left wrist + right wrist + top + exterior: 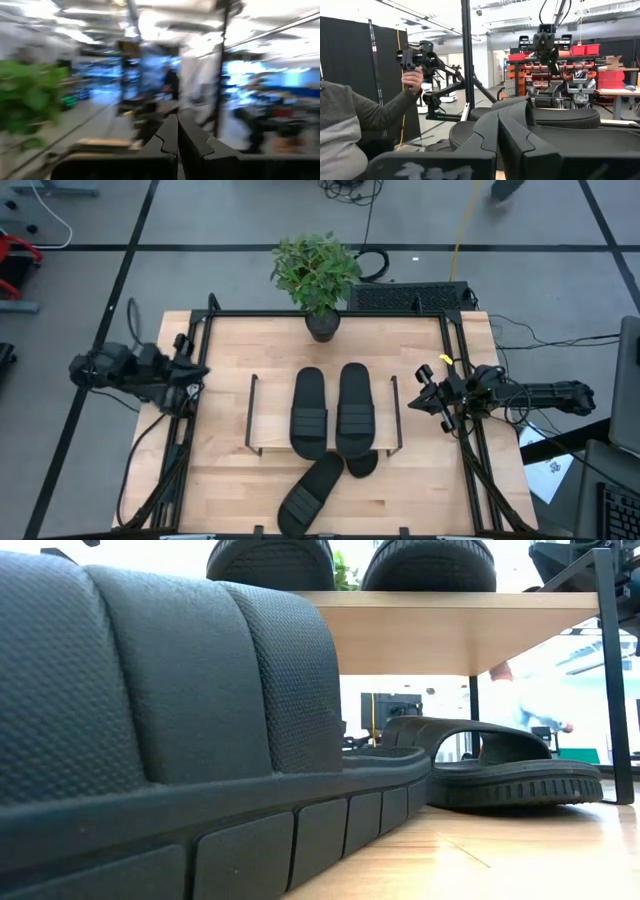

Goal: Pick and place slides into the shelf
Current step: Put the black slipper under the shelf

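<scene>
Judging by how things lie, the job stands roughly half done. Two slides sit side by side on the board of the shelf [262, 442], the left slide on the shelf [309, 412] and the right slide on the shelf [355, 408], both lengthwise with their straps across the middle; their rounded ends show above the board edge in the low view.

Two more are not yet shelved. One loose slide [312, 493] lies at an angle on the bench [225, 350], just in front of the shelf's near edge; in the low view it fills most of the foreground. A fourth slide [495, 772] rests on the bench under the shelf board, partly tucked beneath it, so from above only its end shows at the near edge. Whether it counts as placed I cannot say; it looks more like it is waiting on the bench than stored.

The shelf board holds only those two slides, with bare wood to either side of the pair, so room looks enough for the remaining two.

Neither arm is at work on a slide. The left hand [190, 385] hangs at the left edge of the bench, its fingers pressed together and empty. The right hand [428, 392] sits just beyond the shelf's right end frame, fingers likewise pressed together on nothing. A potted plant [317, 280] stands at the far edge of the bench, clear of the shelf.
</scene>
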Available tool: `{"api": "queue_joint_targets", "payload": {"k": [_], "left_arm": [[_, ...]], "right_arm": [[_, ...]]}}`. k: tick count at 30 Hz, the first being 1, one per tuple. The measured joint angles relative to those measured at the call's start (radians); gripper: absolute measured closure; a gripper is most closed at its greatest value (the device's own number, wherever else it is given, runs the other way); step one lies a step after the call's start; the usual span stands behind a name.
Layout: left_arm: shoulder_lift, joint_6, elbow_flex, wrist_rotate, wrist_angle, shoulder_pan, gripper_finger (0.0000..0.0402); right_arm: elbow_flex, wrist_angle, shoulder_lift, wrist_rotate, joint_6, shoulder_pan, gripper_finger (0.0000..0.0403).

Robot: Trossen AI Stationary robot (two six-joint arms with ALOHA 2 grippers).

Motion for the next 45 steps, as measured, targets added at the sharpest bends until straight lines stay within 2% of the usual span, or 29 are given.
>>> {"api": "queue_joint_targets", "payload": {"k": [4,9,14,19,22,24,27,29,37,39,41,45], "left_arm": [[0.112,0.065,-0.001,-0.165,-0.046,0.0,0.0396],[0.259,0.063,-0.001,-0.206,0.011,0.0,0.0396],[0.335,-0.032,-0.001,-0.166,0.108,0.0,0.0396],[0.359,0.068,-0.001,-0.102,0.144,0.0,0.0396],[0.384,0.089,-0.001,-0.097,0.186,0.0,0.0396],[0.398,0.16,-0.001,-0.083,0.236,-0.007,0.0396],[0.413,0.326,-0.001,0.014,0.331,-0.053,0.0396],[0.43,0.407,0.003,0.021,0.402,-0.101,0.0396],[0.583,0.619,0.127,-0.119,0.374,-0.328,0.0393],[0.633,0.724,0.147,-0.167,0.37,-0.406,0.0386],[0.673,0.845,0.161,-0.29,0.377,-0.494,0.038],[0.707,1.06,0.19,-0.681,0.513,-0.675,0.0376]], "right_arm": [[0.0,-0.004,0.0,0.0,0.008,0.0,0.0403],[-0.001,-0.006,0.0,0.0,0.011,0.0,0.0403],[-0.001,-0.006,0.0,0.0,0.02,0.0,0.0403],[-0.002,-0.006,0.0,0.0,0.026,0.0,0.0403],[-0.002,-0.006,0.0,0.0,0.026,0.0,0.0403],[-0.002,-0.006,0.0,0.0,0.026,0.0,0.0403],[-0.002,-0.006,0.0,0.0,0.026,0.0,0.0403],[-0.002,-0.006,0.0,0.0,0.026,0.0,0.0403],[-0.002,-0.025,0.0,0.0,0.029,0.0,0.0403],[-0.002,-0.04,0.0,0.0,0.027,0.0,0.0403],[-0.002,-0.053,0.0,0.0,0.026,0.0,0.0403],[-0.002,-0.051,0.0,0.001,0.026,0.0,0.0403]]}}
